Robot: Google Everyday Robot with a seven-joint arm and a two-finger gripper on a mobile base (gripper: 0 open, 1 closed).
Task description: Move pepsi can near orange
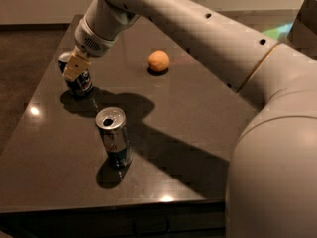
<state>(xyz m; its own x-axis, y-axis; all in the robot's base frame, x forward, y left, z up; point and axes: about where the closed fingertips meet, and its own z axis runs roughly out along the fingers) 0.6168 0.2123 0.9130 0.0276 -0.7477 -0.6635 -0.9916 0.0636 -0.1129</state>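
The pepsi can [81, 85] stands at the table's far left, dark blue with a silver top, leaning a little to the left. My gripper [74, 66] is down on it, with one cream finger [73, 67] lying across the can's upper front; the other finger is hidden behind the can. The gripper is closing on the can, whose base is at the table surface. The orange [158, 61] lies on the table to the right of the can and a bit farther back, well apart from it.
A taller silver-and-blue can [114, 136] stands upright near the front middle of the dark table [198, 133]. My arm reaches in from the right over the table's back half. The table's left edge is close to the pepsi can.
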